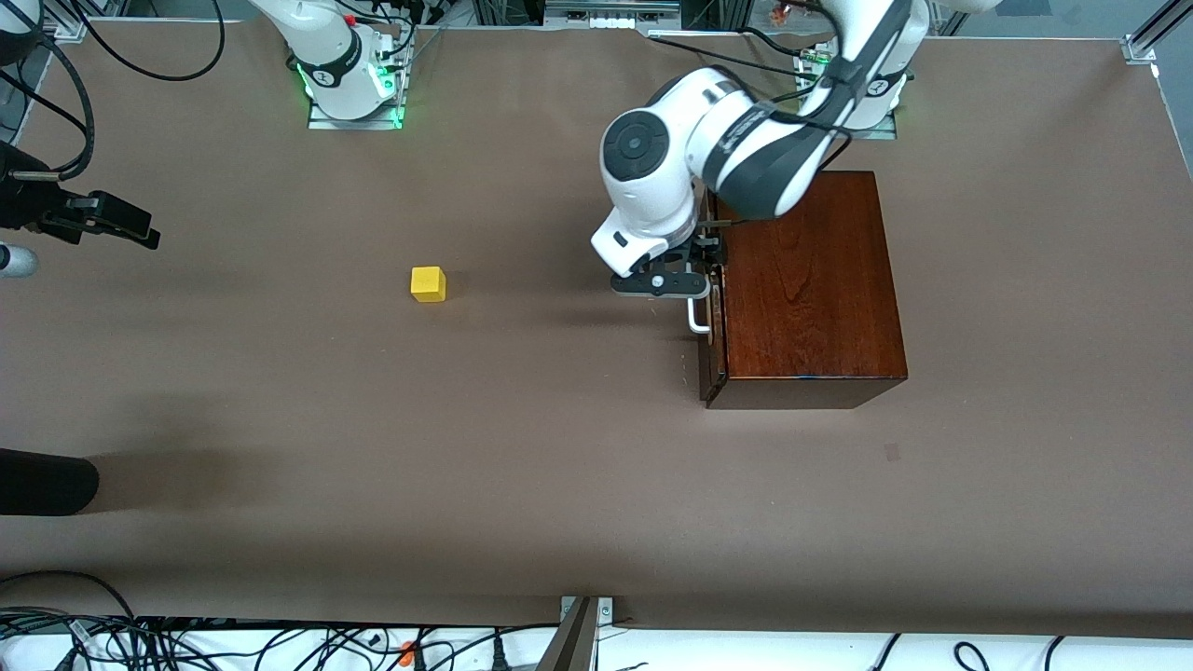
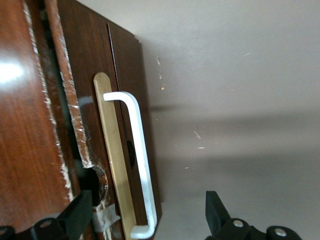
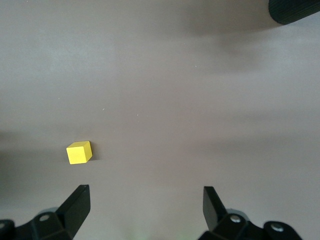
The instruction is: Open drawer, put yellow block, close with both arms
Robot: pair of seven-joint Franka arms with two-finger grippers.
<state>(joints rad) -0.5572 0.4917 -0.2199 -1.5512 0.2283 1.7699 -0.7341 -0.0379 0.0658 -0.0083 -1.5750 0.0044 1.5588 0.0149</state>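
Note:
The yellow block [image 1: 428, 283] sits on the brown table, toward the right arm's end from the box. The dark reddish-brown box [image 1: 811, 280] stands at the left arm's end. Its drawer front [image 1: 712, 349] with the white handle [image 1: 696, 317] faces the block and looks shut or nearly shut. My left gripper [image 1: 701, 280] is open at the handle [image 2: 142, 165]; one finger [image 2: 77, 212] is over the box edge, the other [image 2: 215, 212] over the table, and the handle's end lies between them [image 2: 147, 205]. My right gripper [image 1: 144, 231] is open and empty [image 3: 145, 197], above the table, with the block [image 3: 79, 152] apart from it.
A black rounded object [image 1: 47, 480] pokes in at the right arm's end, nearer the front camera; it also shows in the right wrist view [image 3: 295, 10]. Cables [image 1: 186, 643] lie along the table's near edge.

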